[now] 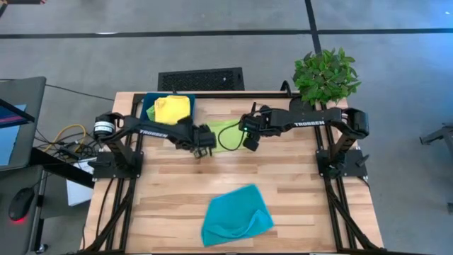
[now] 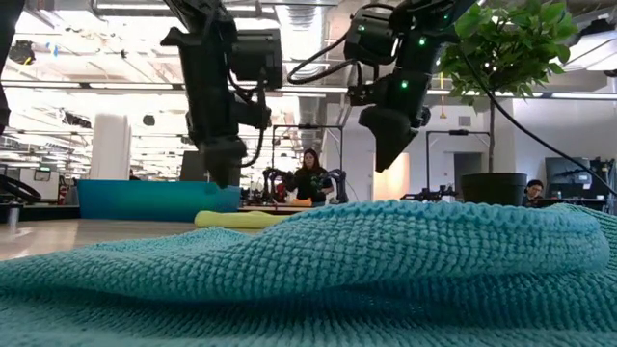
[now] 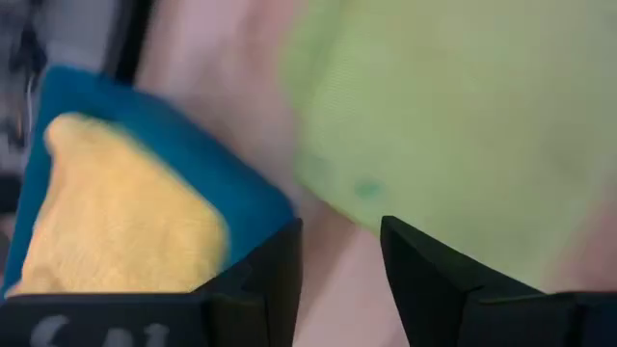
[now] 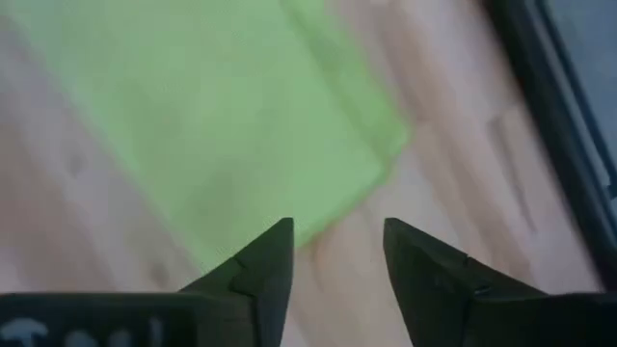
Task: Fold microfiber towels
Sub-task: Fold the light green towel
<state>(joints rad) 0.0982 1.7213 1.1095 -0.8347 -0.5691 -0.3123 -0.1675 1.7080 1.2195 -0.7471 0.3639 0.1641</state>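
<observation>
My left gripper (image 1: 204,145) sits centre-left in the high view, fingers apart with nothing between them. Its wrist view shows table wood in the gap between the fingers (image 3: 275,280). My right gripper (image 1: 250,139) is just right of centre, fingers also apart and empty, hovering off the table. In the low view both hang clear above the surface.

Between the two grippers lies the lime green towel (image 1: 225,131), flat on the wood. It looks folded, with its long axis roughly left-right across the high view. In the right wrist view one corner of it (image 4: 390,145) points toward the table's dark edge frame.

Outward, upper left of centre: the yellow towel (image 1: 172,110) is folded in the dark-teal tray (image 1: 148,106).

Lower centre of the high view: the teal towel (image 1: 236,216) lies crumpled, long axis slanting from lower left to upper right, well apart from both grippers. It fills the low view's foreground.

Potted plant (image 1: 325,74) at upper right, beside the table's far edge.
</observation>
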